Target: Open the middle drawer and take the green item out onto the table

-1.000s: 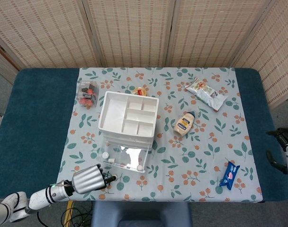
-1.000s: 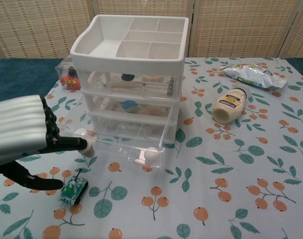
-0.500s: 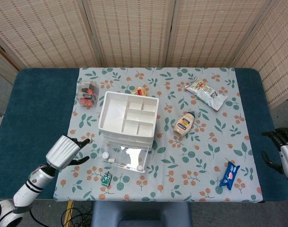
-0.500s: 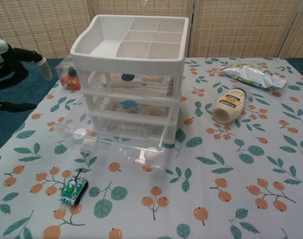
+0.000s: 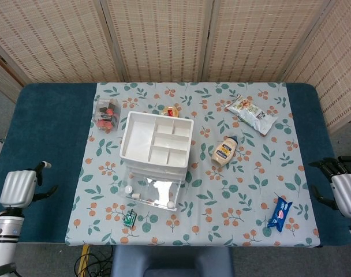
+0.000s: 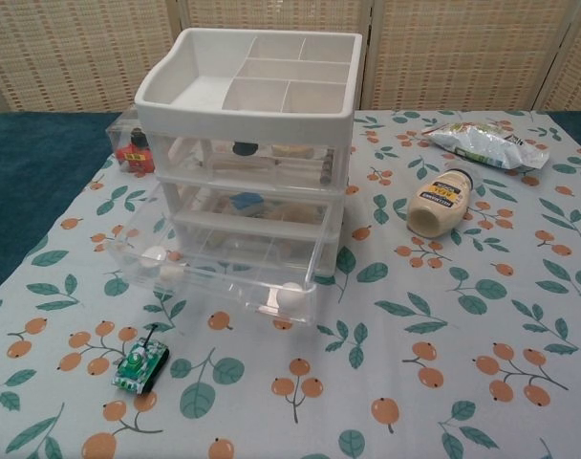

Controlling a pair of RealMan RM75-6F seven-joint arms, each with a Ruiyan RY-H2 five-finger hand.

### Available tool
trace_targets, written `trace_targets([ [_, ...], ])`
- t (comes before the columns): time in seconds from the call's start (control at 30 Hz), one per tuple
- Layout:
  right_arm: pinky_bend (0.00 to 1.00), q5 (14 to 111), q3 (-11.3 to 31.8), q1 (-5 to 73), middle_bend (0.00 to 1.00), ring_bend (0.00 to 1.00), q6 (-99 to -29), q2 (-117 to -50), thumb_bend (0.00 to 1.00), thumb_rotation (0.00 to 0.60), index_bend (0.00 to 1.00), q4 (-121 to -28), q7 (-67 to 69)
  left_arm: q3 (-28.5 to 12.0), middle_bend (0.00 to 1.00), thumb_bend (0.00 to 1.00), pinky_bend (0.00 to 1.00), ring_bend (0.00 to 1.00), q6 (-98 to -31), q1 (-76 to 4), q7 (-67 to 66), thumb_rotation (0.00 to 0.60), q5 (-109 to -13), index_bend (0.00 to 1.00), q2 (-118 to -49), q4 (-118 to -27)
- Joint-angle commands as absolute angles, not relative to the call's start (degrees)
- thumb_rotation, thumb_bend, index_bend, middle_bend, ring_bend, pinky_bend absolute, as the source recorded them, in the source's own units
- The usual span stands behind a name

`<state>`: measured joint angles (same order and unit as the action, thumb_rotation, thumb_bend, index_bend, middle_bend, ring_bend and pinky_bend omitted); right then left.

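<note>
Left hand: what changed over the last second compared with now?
The left hand drew back from beside the green toy to the table's left edge, empty, out of the chest view. The toy stayed on the cloth before the open drawer; the right hand barely shifted.

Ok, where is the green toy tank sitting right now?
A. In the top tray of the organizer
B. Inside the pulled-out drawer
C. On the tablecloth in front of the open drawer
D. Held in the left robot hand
C: the green toy tank lies on the tablecloth just in front of the pulled-out drawer, apart from it, with the left robot hand away at the table's edge.
</note>
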<state>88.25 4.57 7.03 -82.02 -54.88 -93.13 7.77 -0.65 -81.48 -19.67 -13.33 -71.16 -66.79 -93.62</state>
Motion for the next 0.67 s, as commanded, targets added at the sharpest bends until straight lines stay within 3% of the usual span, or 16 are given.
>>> trace_targets([
  [0.03, 0.27, 89.52, 3.78, 7.20, 0.31, 0.23, -81.89, -55.70, 0.40, 0.600, 0.25, -91.92, 8.57, 0.71, 0.66, 0.20, 0.75, 0.62, -83.75, -16.87, -13.64, 0.600, -72.41, 0.35, -66.11, -94.99],
  [0.4, 0.27, 92.50, 2.37, 6.64, 0.31, 0.23, -84.25, -58.27, 0.40, 0.600, 0.25, -89.62, 9.37, 3.15, 0.66, 0.20, 0.75, 0.62, -95.20, -8.54, -12.31, 0.600, -82.30, 0.36, -66.38, -96.10],
  [0.67, 0.27, 92.71, 2.14, 6.12, 0.31, 0.23, -85.47, -58.50, 0.40, 0.600, 0.25, -90.15, 8.40, 1.28, 0.66, 0.20, 0.75, 0.61, -96.37, -7.14, -12.40, 0.600, -83.74, 0.36, -67.30, -95.75],
])
